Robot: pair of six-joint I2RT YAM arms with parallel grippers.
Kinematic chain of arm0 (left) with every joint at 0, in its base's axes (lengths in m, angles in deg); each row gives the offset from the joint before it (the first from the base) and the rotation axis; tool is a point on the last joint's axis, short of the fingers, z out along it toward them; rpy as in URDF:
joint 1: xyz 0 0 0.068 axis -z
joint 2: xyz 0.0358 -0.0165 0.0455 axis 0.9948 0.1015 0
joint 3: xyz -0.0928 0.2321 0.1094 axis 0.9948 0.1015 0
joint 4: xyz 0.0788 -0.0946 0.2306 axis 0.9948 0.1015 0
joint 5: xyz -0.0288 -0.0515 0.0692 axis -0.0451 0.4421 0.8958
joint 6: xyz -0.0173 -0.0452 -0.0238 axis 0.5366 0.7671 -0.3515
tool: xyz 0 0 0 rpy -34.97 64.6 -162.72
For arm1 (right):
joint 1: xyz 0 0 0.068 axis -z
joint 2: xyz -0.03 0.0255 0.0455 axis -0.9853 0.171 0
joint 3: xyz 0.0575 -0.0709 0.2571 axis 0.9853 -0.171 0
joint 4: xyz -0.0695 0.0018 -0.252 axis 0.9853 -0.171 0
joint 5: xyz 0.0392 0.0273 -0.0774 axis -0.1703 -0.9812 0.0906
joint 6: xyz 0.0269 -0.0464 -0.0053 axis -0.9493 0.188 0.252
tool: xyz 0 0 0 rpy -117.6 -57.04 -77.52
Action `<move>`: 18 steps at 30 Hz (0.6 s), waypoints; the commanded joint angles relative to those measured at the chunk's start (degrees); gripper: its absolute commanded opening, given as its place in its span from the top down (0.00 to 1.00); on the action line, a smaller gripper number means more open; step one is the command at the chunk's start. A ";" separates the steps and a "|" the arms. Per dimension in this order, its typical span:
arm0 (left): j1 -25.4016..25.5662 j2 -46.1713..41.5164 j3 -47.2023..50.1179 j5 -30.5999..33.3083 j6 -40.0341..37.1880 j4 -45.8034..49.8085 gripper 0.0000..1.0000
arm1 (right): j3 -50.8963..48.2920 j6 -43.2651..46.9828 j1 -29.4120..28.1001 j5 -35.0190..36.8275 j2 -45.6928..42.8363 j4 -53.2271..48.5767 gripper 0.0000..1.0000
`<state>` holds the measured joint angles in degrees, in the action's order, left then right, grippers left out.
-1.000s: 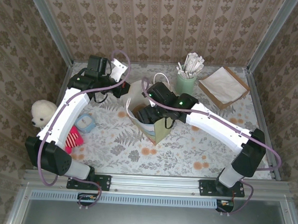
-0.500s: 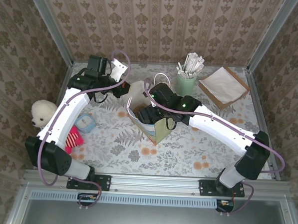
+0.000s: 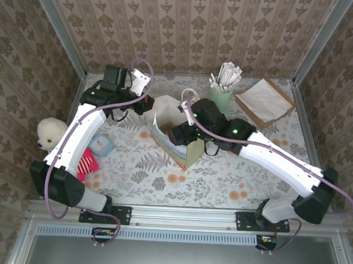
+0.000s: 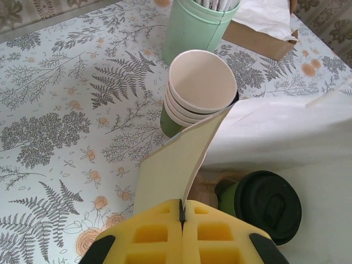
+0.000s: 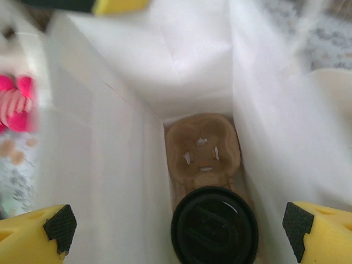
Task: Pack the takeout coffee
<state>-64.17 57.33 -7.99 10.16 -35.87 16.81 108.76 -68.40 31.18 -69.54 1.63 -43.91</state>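
- A lidded coffee cup [image 5: 214, 226] stands upright at the bottom of an open white paper bag [image 3: 190, 156] at the middle of the fern-patterned desk [image 3: 221, 181].
- Its round black lid faces up. The cup sits in the near pocket of a brown pulp cup carrier [image 5: 202, 147] that lies on the bag's floor; the far pocket is empty.
- The left end effector [image 4: 181, 220] pinches the bag's rim, its yellow fingers closed on a flap of the paper at the bag's far-left corner.
- The right end effector [image 3: 181, 135] hangs over the bag's mouth and points down into it, its fingers spread wide and holding nothing.
- Just behind the bag stands a stack of lidless green cups [image 4: 201, 88], cream inside.
- Farther behind the bag are a pale-green holder of white sticks [image 4: 195, 30] and a brown tray of napkins [image 4: 264, 22].
- Well to the left of the bag sits a white plush toy [image 3: 46, 134].
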 commanded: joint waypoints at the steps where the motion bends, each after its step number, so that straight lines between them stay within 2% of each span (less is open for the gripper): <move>1: 0.88 0.80 -1.46 1.98 4.40 -2.32 1.00 | -3.08 -5.74 0.16 3.38 -8.62 7.16 0.00; 4: 1.63 0.09 -0.72 4.53 6.71 -2.74 1.00 | -3.19 -16.61 3.09 5.51 -11.05 3.72 0.00; 7: 2.81 -1.64 0.70 7.22 8.84 -3.84 1.00 | -0.37 -26.83 6.11 0.51 -10.71 -2.94 0.00; 12: 3.71 -3.85 1.80 10.45 12.35 -4.02 1.00 | -3.86 -35.79 6.02 2.40 -13.08 -3.71 0.00; 14: 3.98 -4.59 2.09 12.52 13.41 -3.53 1.00 | -3.53 -38.47 5.43 3.84 -12.45 -7.46 0.00; 18: 4.16 -5.50 2.54 15.08 14.84 -2.65 1.00 | -5.03 -43.57 1.25 11.07 -11.94 -10.99 0.03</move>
<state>-60.23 53.72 -6.04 21.94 -23.85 14.49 105.00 -105.14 34.42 -64.05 -10.46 -50.33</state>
